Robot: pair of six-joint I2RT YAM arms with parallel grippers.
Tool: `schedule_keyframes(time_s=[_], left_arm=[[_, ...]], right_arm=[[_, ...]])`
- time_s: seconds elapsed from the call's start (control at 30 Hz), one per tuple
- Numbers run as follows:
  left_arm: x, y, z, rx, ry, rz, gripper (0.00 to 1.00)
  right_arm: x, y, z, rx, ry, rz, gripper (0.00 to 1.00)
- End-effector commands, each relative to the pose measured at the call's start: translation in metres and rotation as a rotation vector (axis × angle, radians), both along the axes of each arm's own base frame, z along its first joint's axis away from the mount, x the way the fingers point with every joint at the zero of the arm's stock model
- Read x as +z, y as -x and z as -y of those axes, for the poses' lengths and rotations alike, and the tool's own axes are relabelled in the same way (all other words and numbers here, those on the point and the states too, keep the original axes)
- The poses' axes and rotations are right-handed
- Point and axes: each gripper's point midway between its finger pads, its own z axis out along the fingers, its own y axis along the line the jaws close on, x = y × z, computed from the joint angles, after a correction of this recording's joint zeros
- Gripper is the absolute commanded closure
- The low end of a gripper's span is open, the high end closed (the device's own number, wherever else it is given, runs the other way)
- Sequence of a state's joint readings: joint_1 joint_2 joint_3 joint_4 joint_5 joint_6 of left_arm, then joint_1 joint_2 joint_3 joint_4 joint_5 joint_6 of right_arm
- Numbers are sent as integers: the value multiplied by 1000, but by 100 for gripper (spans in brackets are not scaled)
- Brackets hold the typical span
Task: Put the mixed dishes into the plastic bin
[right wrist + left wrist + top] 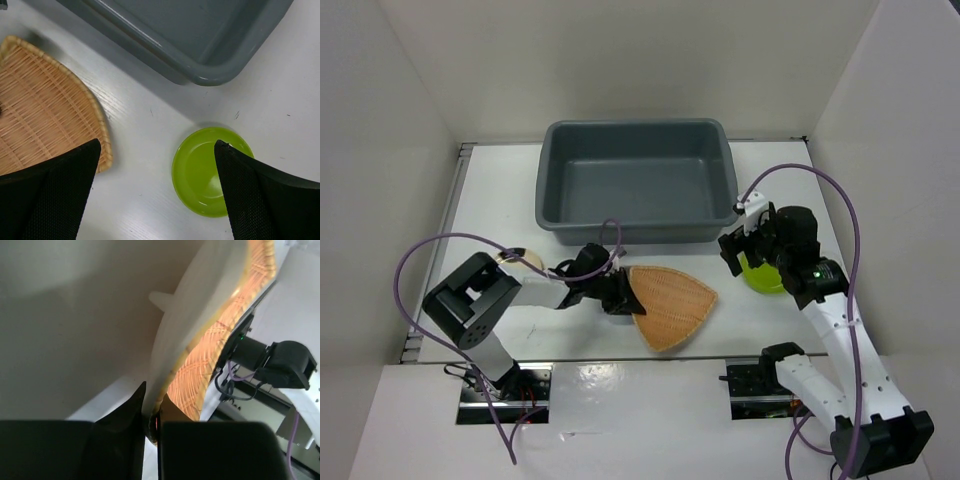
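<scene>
1. The orange-brown woven plate (672,305) lies on the white table (500,200), in front of the plastic bin (630,128) and apart from it.
2. My left gripper (620,297) is at the plate's left edge. In the left wrist view its two dark fingers (125,415) are drawn together on the woven rim (220,335), so I am pinching the plate by its edge.
3. The grey-blue bin stands at the far side of the table, and I can see nothing inside it.
4. The small lime-green plate (765,275) sits on the table just off the bin's near right corner, well right of the woven plate.
5. My right gripper (745,250) hangs above that green plate with its fingers spread wide and nothing between them. In the right wrist view the plate (210,172) shows below, between the two black fingers (260,200).
6. A cream saucer (525,258) peeks out beside my left arm, mostly hidden by it.
</scene>
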State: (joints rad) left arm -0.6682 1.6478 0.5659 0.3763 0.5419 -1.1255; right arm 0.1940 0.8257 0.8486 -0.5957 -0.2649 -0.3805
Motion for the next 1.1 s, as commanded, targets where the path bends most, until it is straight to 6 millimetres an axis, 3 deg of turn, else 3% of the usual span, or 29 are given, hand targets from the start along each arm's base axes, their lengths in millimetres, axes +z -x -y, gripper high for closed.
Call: schedule_keyframes(time_s=[0.0,0.07,0.17,0.23,0.27,0.3,0.33,0.4,0.43,0.47,0.5,0.57,0.63,0.67,0.7,0.73,0.77,0.83,0.9,0.93,0.97,1.0,1.03,1.07], left_arm=[[4,4,3,-91,-41,31,100],[19,6,6,-140,-62,33,100],[61,19,12,-258,-16,82,100],[121,14,25,-298,81,171,100],[140,10,24,-299,95,183,100],[186,-8,28,-275,162,265,100],[212,-11,29,-302,225,292,100],[249,-33,23,-285,281,319,100],[266,-58,12,-234,290,345,100],[299,-78,11,-219,318,407,100],[316,-92,6,-193,330,429,100],[345,-144,-12,-76,330,478,100],[346,-184,-30,20,322,451,100],[320,-209,-30,31,306,387,100],[332,-221,-27,29,303,429,100],[319,-235,-32,45,270,406,100],[294,-254,-27,48,258,367,100],[277,-283,-19,59,264,344,100],[259,-295,-11,65,239,291,100],[229,-307,-3,64,213,249,100],[249,-317,-2,56,219,327,100],[241,-319,-2,60,197,302,100],[217,-326,5,48,182,269,100],[212,-329,6,44,177,266,100]], right_arm=[[17,-8,3,-38,-16,84,2],[22,-8,10,-73,0,102,2],[56,-3,26,-151,9,225,2],[81,7,52,-287,24,323,2],[82,11,60,-322,33,341,2],[85,19,74,-390,49,375,2],[66,21,79,-411,70,349,2],[57,31,96,-476,115,386,2],[34,33,102,-509,143,362,2],[32,35,107,-537,145,379,2],[40,37,109,-566,104,427,2],[47,38,107,-552,87,446,2],[43,38,106,-552,93,438,2],[43,38,106,-552,93,438,2],[43,38,106,-552,93,438,2],[45,39,107,-553,88,449,2],[45,39,107,-553,87,449,2],[51,43,108,-556,74,475,2],[53,45,108,-558,67,488,2],[51,46,108,-558,67,488,2],[51,46,108,-558,67,488,2],[51,46,108,-558,67,488,2],[53,47,108,-559,63,496,2],[53,47,109,-556,72,497,2]])
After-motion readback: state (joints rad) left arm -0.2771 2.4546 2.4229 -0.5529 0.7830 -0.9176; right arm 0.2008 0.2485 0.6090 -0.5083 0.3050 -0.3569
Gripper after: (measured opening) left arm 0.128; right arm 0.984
